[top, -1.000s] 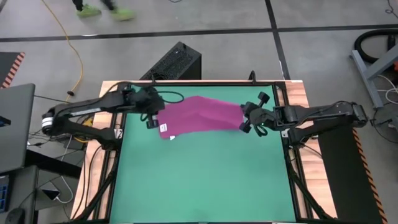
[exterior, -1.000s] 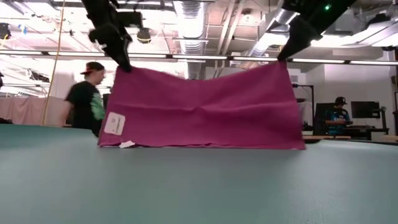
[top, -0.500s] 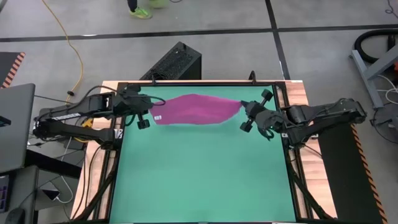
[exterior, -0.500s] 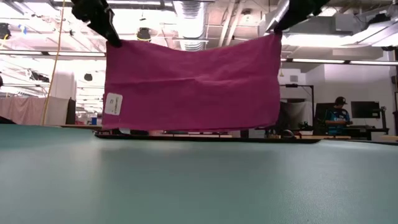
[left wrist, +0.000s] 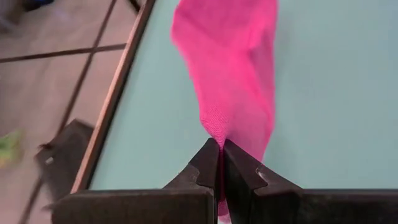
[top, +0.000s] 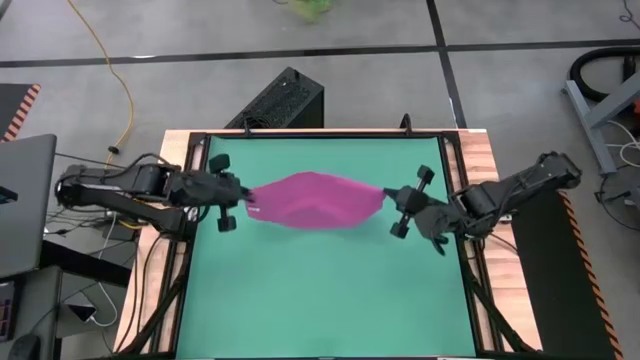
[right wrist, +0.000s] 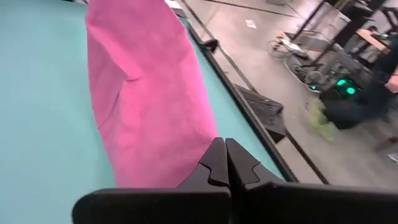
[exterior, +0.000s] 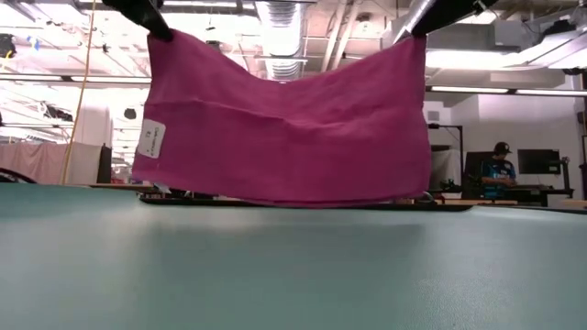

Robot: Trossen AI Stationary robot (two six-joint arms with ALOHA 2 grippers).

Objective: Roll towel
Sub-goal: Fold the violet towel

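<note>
We see the green mat (exterior: pixel 293 266) up front in the low view, bare w/ nothing on it. Above it hangs the towel (top: pixel 312 200), held up off the table (top: pixel 480 150) by 2 corners, sagging in the middle, white tag (exterior: pixel 151 140) near its left edge. Left pincer (top: pixel 243 197) clamped tight on one top corner, right pincer (top: pixel 390 194) clamped on the other. Behind the table: a black box (top: pixel 280 100) on the floor, yellow cable (top: pixel 110 75), and a person (exterior: pixel 500 165) far back at a desk.
</note>
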